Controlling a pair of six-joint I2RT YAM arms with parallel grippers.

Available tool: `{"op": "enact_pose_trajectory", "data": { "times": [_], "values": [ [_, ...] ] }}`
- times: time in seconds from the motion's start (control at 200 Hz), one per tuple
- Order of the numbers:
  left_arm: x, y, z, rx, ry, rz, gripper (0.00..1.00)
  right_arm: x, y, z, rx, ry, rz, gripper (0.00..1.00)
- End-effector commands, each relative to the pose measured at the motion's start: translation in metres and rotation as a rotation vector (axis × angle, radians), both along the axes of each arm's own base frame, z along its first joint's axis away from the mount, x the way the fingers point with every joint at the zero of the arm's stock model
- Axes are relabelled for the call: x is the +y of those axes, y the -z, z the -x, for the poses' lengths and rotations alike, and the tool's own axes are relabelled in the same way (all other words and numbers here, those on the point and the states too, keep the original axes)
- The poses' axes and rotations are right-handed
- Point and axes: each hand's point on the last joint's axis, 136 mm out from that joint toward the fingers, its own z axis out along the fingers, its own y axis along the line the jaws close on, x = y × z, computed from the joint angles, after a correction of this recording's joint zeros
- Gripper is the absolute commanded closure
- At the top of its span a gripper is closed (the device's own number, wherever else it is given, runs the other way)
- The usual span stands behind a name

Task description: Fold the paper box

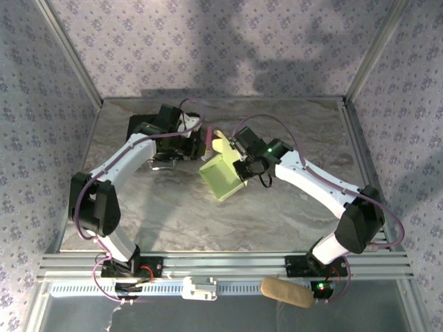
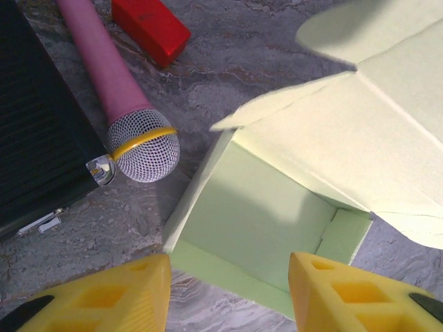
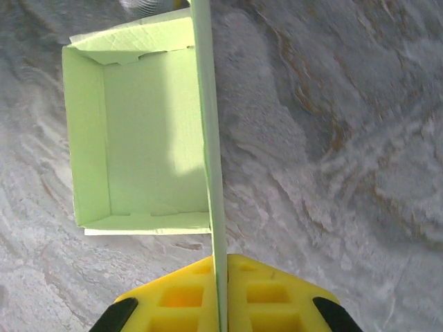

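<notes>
Right pincer [image 3: 220, 277]: clenched on the paper box's raised lid flap.
Left pincer [image 2: 228, 283]: released, above the box's open rim.
Table [image 3: 332, 138]: open stretch right of the box.

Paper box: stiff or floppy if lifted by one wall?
Likely light and floppy: paper box is thin card, its lid flap sheet-thin edge-on in the right gripper. Unfolded flap would probably flop; unlikely to roll.

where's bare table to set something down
Bare table on the near side of the paper box, between left arm and right arm, and far right beyond that arm. Crowded far left of the box: microphone, red block, black box.
</notes>
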Motion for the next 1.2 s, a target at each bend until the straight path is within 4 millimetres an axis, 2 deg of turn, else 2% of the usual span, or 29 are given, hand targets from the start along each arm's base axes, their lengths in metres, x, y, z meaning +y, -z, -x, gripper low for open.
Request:
{"op": "enact_pose_trajectory", "data": {
  "times": [0.0, 0.195, 0.335, 0.455, 0.595, 0.705, 0.825, 0.919, 1.099, 1.194],
  "values": [
    [0.013, -0.016, 0.002, -0.049, 0.003, -0.028, 0.52, 0.02, -0.009, 0.0, -0.025, -0.184, 0.006, 0.95],
    [0.023, -0.034, 0.011, -0.113, -0.004, 0.029, 0.51, 0.034, -0.022, 0.018, -0.028, -0.321, -0.05, 0.96],
    [0.021, -0.044, 0.026, -0.166, 0.094, 0.038, 0.5, 0.035, -0.033, 0.033, -0.029, -0.375, -0.104, 0.96],
    [0.018, -0.039, 0.034, -0.191, 0.188, 0.021, 0.5, 0.038, -0.032, 0.041, -0.011, -0.411, -0.12, 0.95],
    [0.023, -0.026, 0.027, -0.2, 0.23, -0.053, 0.52, 0.041, -0.027, 0.043, 0.006, -0.426, -0.107, 0.95],
    [0.014, -0.022, 0.031, -0.206, 0.281, -0.024, 0.52, 0.042, -0.026, 0.043, 0.008, -0.431, -0.1, 0.96],
    [0.009, -0.01, 0.039, -0.162, 0.318, -0.028, 0.58, 0.041, -0.026, 0.042, 0.005, -0.431, -0.096, 0.96],
    [0.01, -0.005, 0.038, -0.16, 0.298, -0.048, 0.64, 0.04, -0.023, 0.039, 0.006, -0.423, -0.093, 0.96],
    [0.013, -0.01, 0.037, -0.197, 0.271, -0.106, 0.76, 0.036, -0.019, 0.031, 0.013, -0.388, -0.085, 0.94],
    [0.013, -0.011, 0.039, -0.214, 0.242, -0.117, 0.84, 0.035, -0.019, 0.024, 0.014, -0.35, -0.096, 0.9]
  ]
}}
